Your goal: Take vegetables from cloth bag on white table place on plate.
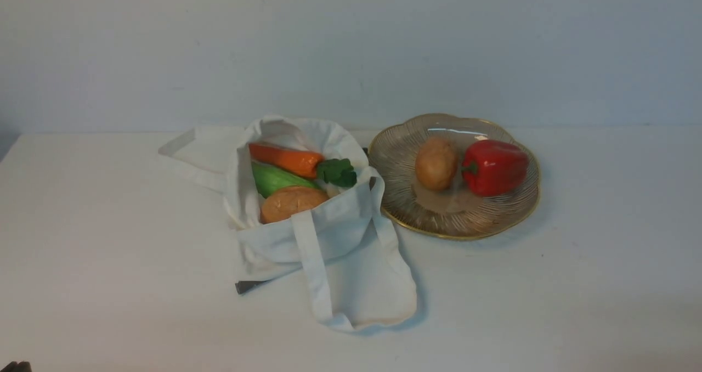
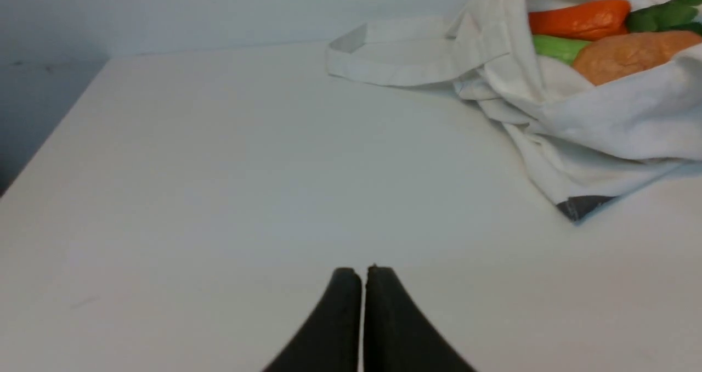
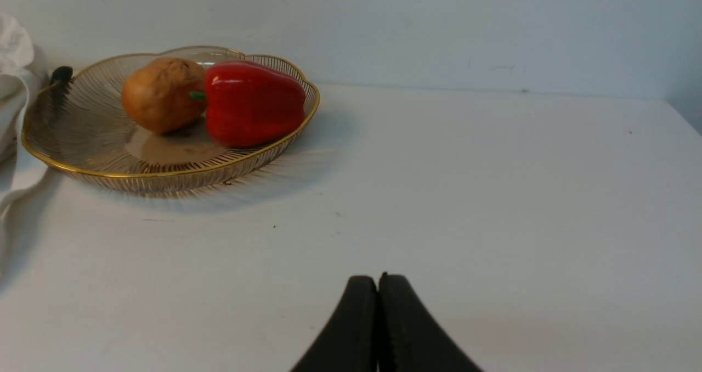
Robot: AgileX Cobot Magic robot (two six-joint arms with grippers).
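Note:
The cloth bag [image 1: 329, 240] lies open mid-table and holds an orange carrot [image 1: 286, 159] with a green top, a light green gourd [image 1: 277, 178] and a tan potato [image 1: 292, 202]. The bag also shows in the left wrist view [image 2: 603, 119]. The plate [image 1: 466, 218] stands to its right with a potato [image 1: 436, 163] and a red pepper [image 1: 495, 167] on it; it also shows in the right wrist view [image 3: 164, 169]. My left gripper [image 2: 363, 273] is shut and empty over bare white table [image 1: 109, 262], near-left of the bag. My right gripper [image 3: 377, 280] is shut and empty, near-right of the plate.
A small dark grey thing [image 1: 249, 286] pokes out from under the bag's near-left side. One strap [image 1: 186, 158] loops out to the bag's far left, the other [image 1: 315, 268] hangs over its front. A pale wall stands behind the table.

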